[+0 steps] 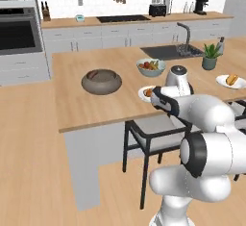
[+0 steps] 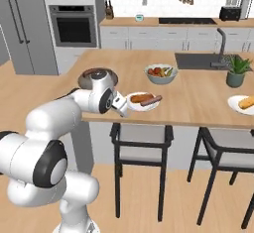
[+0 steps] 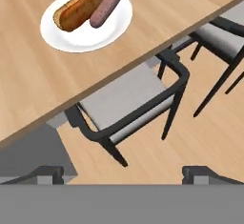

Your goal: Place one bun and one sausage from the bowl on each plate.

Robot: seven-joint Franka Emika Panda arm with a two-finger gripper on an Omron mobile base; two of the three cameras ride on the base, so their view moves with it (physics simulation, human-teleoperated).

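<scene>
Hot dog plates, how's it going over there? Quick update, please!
Gripper open, empty, off the counter edge. Near plate has bun and sausage. Far plate has a bun, sausage unclear. Bowl unblocked.

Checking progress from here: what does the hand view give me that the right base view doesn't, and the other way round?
Hand view alone: the sausage overhangs the near plate's rim, with the bun lying beside it, seen close up.

Right base view alone: the dark bowl behind the arm, the fruit bowl, the plant, the sink, and a second plate at the right edge holding a bun; no sausage is visible there.

Both: the near plate with bun and sausage, the counter edge, the chair below, and the open, empty tool.
</scene>
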